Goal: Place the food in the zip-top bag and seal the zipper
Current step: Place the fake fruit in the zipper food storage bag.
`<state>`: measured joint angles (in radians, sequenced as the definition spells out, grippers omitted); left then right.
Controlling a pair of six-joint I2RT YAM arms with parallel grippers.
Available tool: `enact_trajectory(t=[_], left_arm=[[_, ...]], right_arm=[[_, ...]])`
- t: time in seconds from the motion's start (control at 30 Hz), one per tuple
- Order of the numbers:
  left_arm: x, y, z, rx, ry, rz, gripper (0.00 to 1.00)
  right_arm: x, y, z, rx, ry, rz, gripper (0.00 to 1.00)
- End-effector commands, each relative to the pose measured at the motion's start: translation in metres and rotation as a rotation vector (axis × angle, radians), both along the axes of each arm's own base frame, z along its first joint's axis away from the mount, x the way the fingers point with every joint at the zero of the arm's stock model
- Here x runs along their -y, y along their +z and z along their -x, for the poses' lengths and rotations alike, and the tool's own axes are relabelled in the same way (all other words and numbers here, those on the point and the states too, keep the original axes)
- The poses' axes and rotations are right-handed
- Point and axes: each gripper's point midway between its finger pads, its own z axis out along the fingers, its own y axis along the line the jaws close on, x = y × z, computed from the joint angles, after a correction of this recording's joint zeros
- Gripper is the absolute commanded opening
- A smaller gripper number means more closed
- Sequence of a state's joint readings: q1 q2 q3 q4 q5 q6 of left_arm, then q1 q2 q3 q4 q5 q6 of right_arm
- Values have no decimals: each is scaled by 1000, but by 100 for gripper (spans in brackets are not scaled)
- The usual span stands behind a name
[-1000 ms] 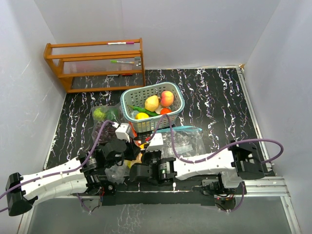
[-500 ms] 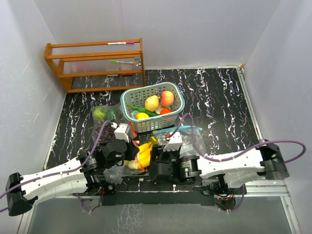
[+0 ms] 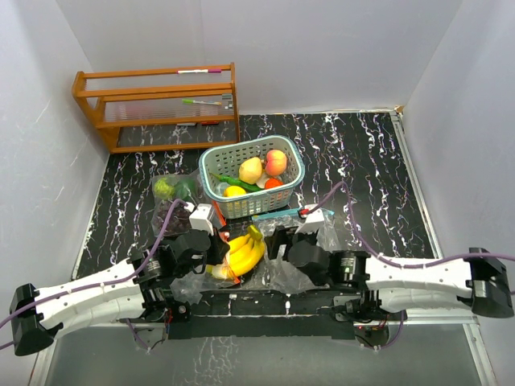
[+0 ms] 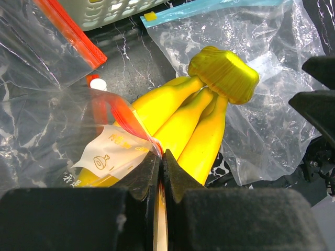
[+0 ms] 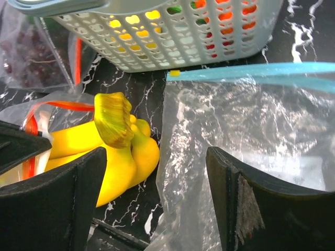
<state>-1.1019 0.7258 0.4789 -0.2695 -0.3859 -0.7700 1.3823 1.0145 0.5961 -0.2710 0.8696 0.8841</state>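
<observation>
Near the left edge of the table lies a filled bag (image 3: 183,193) with grapes (image 3: 170,215) and a green fruit (image 3: 165,187) inside. Just to its right, close to the near edge, the left hand (image 4: 162,158) is clamped tight on the lip of the zip-top bag (image 4: 52,130), pinching the plastic beside its red zipper (image 4: 123,117). The bananas (image 4: 191,123) lie with their lower ends inside that mouth. Their stem end pokes out over a blue-zippered bag (image 4: 261,94). Further right, the right hand (image 5: 155,157) hangs over the blue-zippered bag just beside the bunch, spread wide and holding nothing. Behind it, mid-table, the basket (image 3: 256,203) holds more fruit.

The step in hand looks like loading the bananas, only part done. The next move probably calls for the right hand to nudge the stem end fully past the zipper while the left holds the mouth up.
</observation>
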Motion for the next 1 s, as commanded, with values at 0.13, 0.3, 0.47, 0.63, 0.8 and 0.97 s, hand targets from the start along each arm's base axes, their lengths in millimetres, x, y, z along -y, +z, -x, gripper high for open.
enact_trajectory(t=[0.13,0.3,0.47,0.63,0.8,0.97], left_arm=[[4,20,-7,35,17,27,0],[4,22,-7,39,19,32,0],[3,22,-7,39,18,35,0],[3,23,-7,41,18,32,0],[2,25,-7,44,19,32,0],[2,27,-7,47,19,31,0]], right_arm=[[-39,42,-1,197,386,-108,77],[-54,39,8,210,483,-105,78],[-59,19,-1,180,475,-51,80],[-59,1,-12,150,446,-26,80],[-64,-6,-21,159,446,-11,79],[-76,-14,-24,157,484,-8,67]])
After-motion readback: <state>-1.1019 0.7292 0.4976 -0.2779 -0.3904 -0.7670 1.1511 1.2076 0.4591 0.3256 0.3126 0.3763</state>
